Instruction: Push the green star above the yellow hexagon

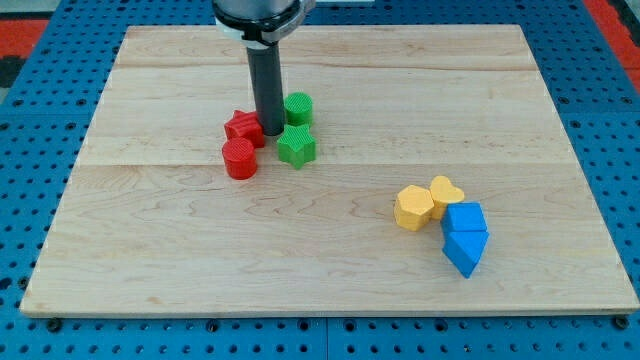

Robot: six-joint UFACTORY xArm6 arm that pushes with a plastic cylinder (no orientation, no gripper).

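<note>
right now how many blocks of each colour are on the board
red: 2, the red star and the red cylinder
green: 2, the green cylinder and the green star
yellow: 2, the yellow hexagon and the yellow heart
blue: 2, the upper blue block and the lower blue block
total: 8
My tip sits between the red star and the green star.

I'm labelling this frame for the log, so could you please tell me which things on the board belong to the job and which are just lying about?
Part of the job:
- green star
- yellow hexagon
- my tip, just to the view's left of the star, between it and the red blocks

Just lying about:
- green cylinder
- red star
- red cylinder
- yellow heart
- two blue blocks
</note>
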